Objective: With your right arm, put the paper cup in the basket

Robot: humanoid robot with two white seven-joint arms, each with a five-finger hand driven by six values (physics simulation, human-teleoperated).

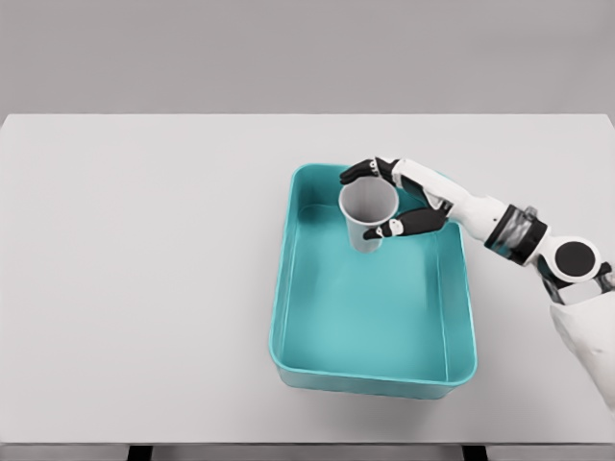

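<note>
Starting at the near edge of the wide pale grey table point(144, 288), you are looking at a shallow teal plastic basket point(370, 379), rectangular with rounded corners, lying a little right of the middle with its long side running away from you. Its floor is showing bare across the near part. Further back, over the far half of the basket, the grey paper cup point(366, 213) is sitting in the grip of the right hand point(389, 200), upright or tipped slightly, its open mouth facing up towards the camera. You cannot tell from this view whether its base is touching the basket floor or hanging just above it.

So you are well along, by my reading: the cup is already inside the basket's outline, and what is left is lowering it if it is not yet down, letting go, and taking the hand clear. Nothing is showing a release yet.

The hand is closed around the cup, with dark fingers point(363, 171) wrapping the far side of the rim and the thumb pressing the near side by the cup wall. The white right forearm is coming in from the right edge, crossing the basket's right wall at a slant, wrist bent towards the far left corner. The left arm is not appearing anywhere in the view.
</note>
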